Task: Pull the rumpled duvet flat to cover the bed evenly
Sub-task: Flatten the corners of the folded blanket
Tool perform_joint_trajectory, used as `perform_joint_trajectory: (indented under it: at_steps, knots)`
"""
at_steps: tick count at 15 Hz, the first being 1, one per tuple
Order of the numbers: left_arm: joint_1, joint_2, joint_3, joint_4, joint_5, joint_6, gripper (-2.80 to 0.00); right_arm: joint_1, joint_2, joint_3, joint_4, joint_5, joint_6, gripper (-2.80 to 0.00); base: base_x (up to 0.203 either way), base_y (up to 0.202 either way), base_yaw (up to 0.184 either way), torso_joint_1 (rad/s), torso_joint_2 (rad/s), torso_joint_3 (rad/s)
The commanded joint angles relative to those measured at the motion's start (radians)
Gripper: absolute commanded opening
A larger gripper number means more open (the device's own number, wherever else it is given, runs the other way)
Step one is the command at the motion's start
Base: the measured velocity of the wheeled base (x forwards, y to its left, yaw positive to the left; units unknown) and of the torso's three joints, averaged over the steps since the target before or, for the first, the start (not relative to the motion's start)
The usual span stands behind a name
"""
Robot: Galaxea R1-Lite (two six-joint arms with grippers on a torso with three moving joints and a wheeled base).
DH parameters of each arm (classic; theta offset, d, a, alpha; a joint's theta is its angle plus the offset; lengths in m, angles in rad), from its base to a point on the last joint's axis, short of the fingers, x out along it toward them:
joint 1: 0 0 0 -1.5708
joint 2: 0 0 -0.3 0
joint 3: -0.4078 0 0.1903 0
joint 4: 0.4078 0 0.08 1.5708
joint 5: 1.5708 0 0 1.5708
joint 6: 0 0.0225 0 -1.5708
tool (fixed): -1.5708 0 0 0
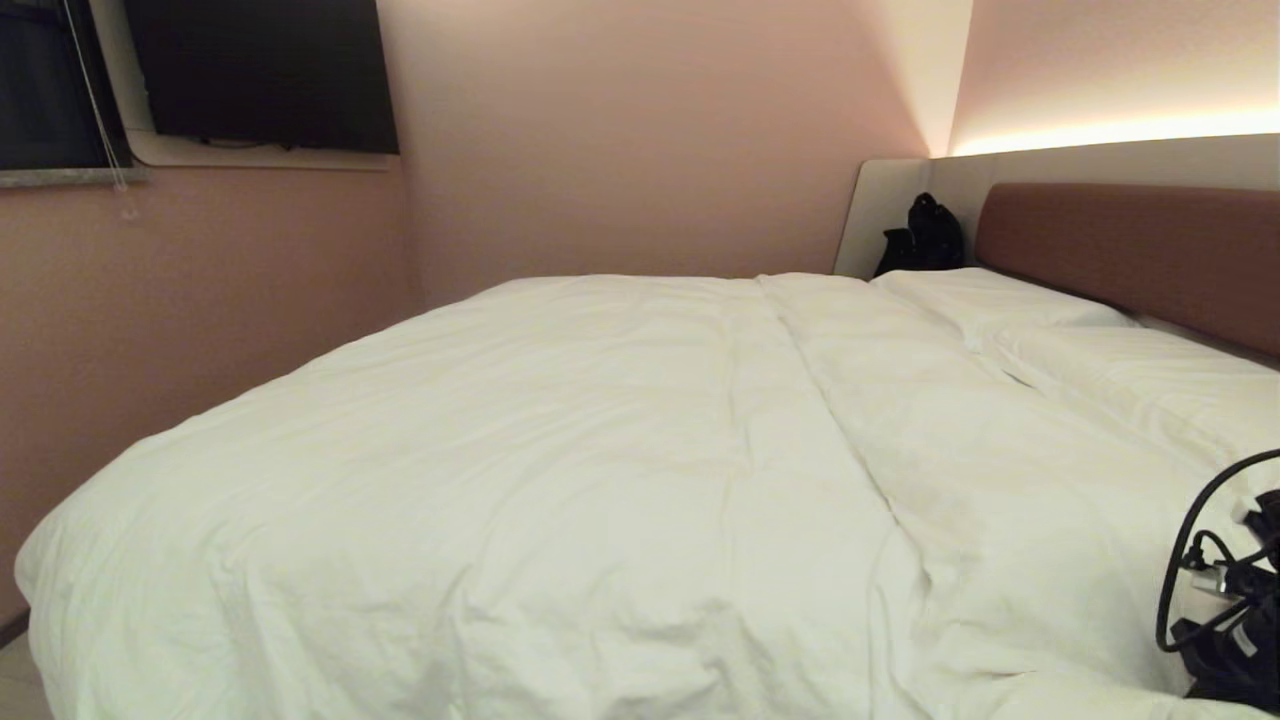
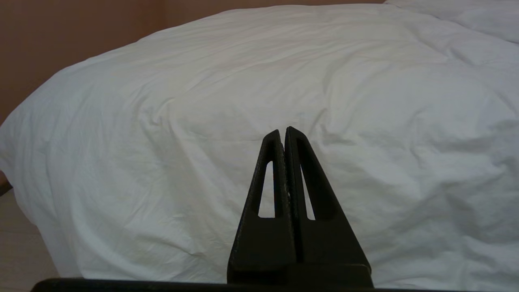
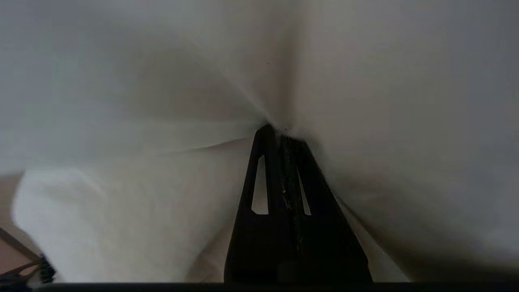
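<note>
The duvet (image 1: 520,470) is seen spread over most of the bed (image 1: 1130,255), draped down the near edge and the left side, with shallow wrinkles and one long fold line running from the far side toward the near right corner. Two white pillows (image 1: 1050,340) are lined up along the reddish-brown headboard section; a black bag (image 1: 925,238) is propped in the far corner next to the pale panel.

Right gripper (image 3: 279,129): fingers clenched on a pinch of duvet fabric, with creases radiating out from the tips. The arm itself is shown at the lower right edge of the head view, over the near right corner of the bed, cables looped above it.

Left gripper (image 2: 283,130): fingers closed together, nothing held, pointed at the duvet's near side and apart from it.
</note>
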Motion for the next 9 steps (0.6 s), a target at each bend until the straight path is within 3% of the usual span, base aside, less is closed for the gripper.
perform_joint_trajectory:
  at_steps: [1, 5, 8, 9]
  knots:
    - [0.000, 0.000, 0.000, 0.000, 0.000, 0.000, -2.80, -0.042, 0.034, 0.051, -0.206, -0.071, -0.076, -2.80, 0.000, 0.000, 0.000, 0.000, 0.00, 0.000]
    - [0.000, 0.000, 0.000, 0.000, 0.000, 0.000, -2.80, -0.099, 0.054, 0.083, -0.327, -0.172, -0.127, -2.80, 0.000, 0.000, 0.000, 0.000, 0.00, 0.000]
    - [0.000, 0.000, 0.000, 0.000, 0.000, 0.000, -2.80, -0.104, 0.064, 0.095, -0.354, -0.193, -0.133, -2.80, 0.000, 0.000, 0.000, 0.000, 0.00, 0.000]
    - [0.000, 0.000, 0.000, 0.000, 0.000, 0.000, -2.80, -0.111, 0.088, 0.117, -0.464, -0.228, -0.143, -2.80, 0.000, 0.000, 0.000, 0.000, 0.00, 0.000]
